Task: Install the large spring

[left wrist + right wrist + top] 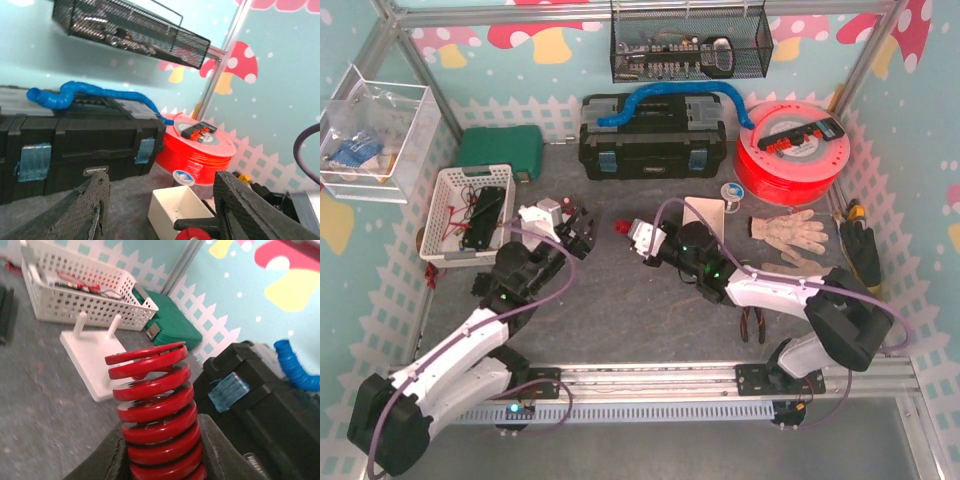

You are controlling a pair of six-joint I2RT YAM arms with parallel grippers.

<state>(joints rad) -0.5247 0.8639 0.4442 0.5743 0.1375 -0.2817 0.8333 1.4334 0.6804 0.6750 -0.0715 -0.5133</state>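
Note:
The large spring (152,405), a bright red ribbed coil, stands between my right gripper's (161,440) fingers, which are shut on its lower turns. In the top view the spring (619,228) pokes out left of the right gripper (628,232), above the table's middle. A white plate with two upright pegs (92,355) lies on the mat beyond the spring; it also shows in the top view (541,214). My left gripper (582,236) is open and empty, just left of the spring. In the left wrist view its fingers (90,207) stand wide apart, and the spring's red end (192,234) shows at the bottom edge.
A white basket (445,215) and a green case (500,150) stand at the back left. A black toolbox (652,138) with a blue hose sits at the back, beside a red filament spool (790,150). A white box (180,207), gloves (788,232) and pliers (753,325) lie to the right.

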